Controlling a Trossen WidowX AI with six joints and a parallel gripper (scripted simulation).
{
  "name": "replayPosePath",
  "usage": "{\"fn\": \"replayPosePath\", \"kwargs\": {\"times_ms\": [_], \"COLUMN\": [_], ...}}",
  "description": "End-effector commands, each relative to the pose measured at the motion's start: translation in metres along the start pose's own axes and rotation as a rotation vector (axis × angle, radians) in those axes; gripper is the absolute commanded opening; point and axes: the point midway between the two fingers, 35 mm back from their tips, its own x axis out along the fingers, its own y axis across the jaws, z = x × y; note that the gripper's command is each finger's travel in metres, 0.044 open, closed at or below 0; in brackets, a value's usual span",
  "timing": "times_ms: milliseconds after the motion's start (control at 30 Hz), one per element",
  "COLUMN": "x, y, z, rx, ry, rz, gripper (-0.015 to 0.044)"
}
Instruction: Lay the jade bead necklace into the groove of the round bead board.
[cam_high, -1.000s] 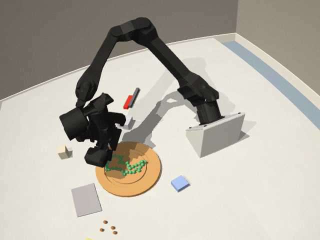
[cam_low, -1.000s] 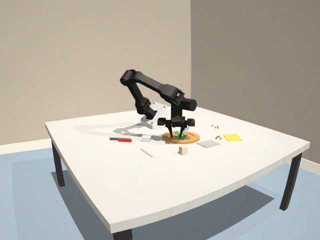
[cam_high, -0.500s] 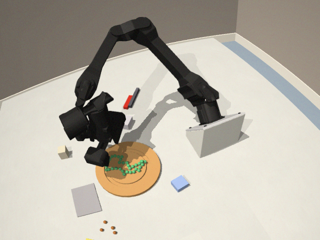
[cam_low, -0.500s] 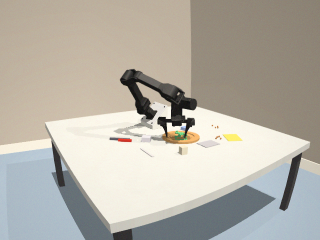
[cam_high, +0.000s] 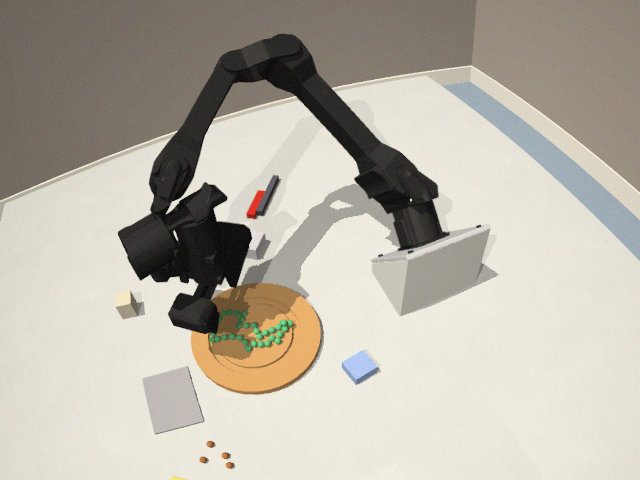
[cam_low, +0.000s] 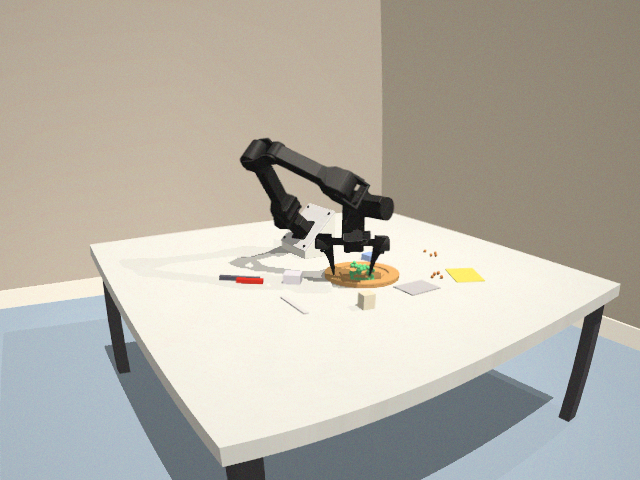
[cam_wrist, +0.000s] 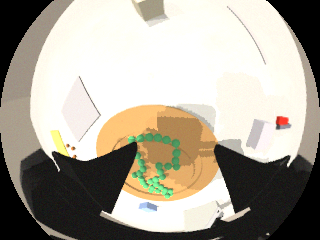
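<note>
The round orange bead board (cam_high: 289, 373) (cam_low: 390, 276) (cam_wrist: 119, 122) lies flat on the table. The jade bead necklace (cam_high: 248, 348) (cam_low: 362, 274) (cam_wrist: 176, 153) lies on it in an uneven, folded loop. Some beads are near the ring groove at the left and right in the top view, while others cross the middle and bunch together. In the exterior view some beads look raised above the board. My gripper (cam_low: 352, 273) (cam_wrist: 176, 146) is wide open and low over the board, holding nothing, with fingertips on either side of part of the necklace. The top view hides one of the fingertips.
A blue block (cam_high: 359, 365), a grey flat square (cam_high: 173, 400) (cam_low: 417, 287) and a cream cube (cam_high: 124, 304) (cam_low: 366, 300) surround the board. A pale block (cam_low: 292, 276) (cam_wrist: 259, 135) and red bar (cam_high: 254, 204) lie beyond. Small brown beads and a yellow square (cam_low: 464, 274) lie farther off.
</note>
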Motion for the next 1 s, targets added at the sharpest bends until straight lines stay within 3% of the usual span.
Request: {"fn": "replayPosePath", "kwargs": {"times_ms": [0,167,333,967], "x": [-0.005,-0.031,-0.028,-0.006], "y": [0.0,0.0,0.0,0.001], "z": [-0.001,-0.01,-0.01,-0.009], "rx": [-0.005,-0.065,-0.067,-0.065], "ry": [-0.002,-0.001,-0.001,-0.003], "rz": [0.0,0.001,0.0,0.002], "gripper": [0.0387,0.0256,0.0125,0.012]}}
